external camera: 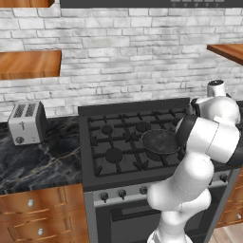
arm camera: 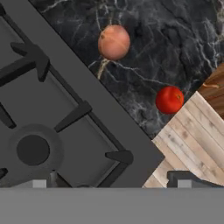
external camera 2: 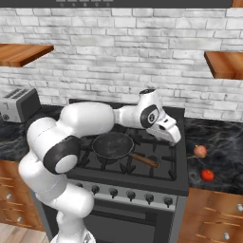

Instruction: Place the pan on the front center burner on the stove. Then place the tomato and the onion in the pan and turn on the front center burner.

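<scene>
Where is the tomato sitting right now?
In the right base view the tomato sits on the dark marble counter right of the stove, near the front edge, just in front of the onion.

Dark grey pan with brown wooden handle on black stove. Bright red tomato, pale pinkish-tan onion on black white-veined marble worktop. Silver toaster; whitish-grey brick wall; reddish-brown wooden shelves.

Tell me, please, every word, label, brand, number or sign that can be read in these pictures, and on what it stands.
None can be read.
The toaster shows only a small dark mark on its front, too blurred to read.
The stove knobs carry no legible markings.
</scene>
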You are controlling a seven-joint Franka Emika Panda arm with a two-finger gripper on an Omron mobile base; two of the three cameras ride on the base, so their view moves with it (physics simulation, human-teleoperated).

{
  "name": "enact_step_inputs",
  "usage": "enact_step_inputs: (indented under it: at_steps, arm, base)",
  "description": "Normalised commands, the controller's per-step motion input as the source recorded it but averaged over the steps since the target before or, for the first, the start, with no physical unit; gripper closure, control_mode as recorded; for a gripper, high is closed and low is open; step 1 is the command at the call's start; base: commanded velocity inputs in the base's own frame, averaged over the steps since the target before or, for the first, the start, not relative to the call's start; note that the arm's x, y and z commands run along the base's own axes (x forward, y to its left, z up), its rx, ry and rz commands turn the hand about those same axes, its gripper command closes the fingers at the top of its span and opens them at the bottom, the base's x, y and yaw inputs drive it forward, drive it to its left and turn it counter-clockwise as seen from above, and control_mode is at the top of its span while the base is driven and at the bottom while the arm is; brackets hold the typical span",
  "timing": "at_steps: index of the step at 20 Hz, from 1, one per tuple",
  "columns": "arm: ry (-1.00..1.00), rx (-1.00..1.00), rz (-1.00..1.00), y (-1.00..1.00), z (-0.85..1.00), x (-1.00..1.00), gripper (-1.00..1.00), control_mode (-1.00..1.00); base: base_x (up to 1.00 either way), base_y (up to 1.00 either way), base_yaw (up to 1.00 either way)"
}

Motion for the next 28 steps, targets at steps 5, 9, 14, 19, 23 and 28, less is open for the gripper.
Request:
enact_step_inputs:
  at_steps: [5, 9, 14, 19, 23, 28]
  arm:
    - [0.12, 0.24, -0.04, -0.43, 0.08, 0.00, -1.00, -1.00]
    - [-0.01, 0.15, 0.00, -0.29, -0.07, 0.00, -1.00, -1.00]
    - [-0.10, 0.01, 0.00, -0.24, -0.17, 0.00, -1.00, -1.00]
    - [-0.09, 0.00, 0.00, -0.27, -0.17, 0.00, -1.00, -1.00]
    - [-0.10, 0.00, 0.00, -0.10, -0.26, 0.00, -1.00, -1.00]
    - [-0.09, 0.00, 0.00, -0.07, -0.16, 0.06, -1.00, -1.00]
  base:
    - [0.00, 0.00, 0.00]
    - [0.00, 0.00, 0.00]
    - [0.00, 0.00, 0.00]
    - [0.00, 0.00, 0.00]
    - [0.00, 0.00, 0.00]
    - [0.00, 0.00, 0.00]
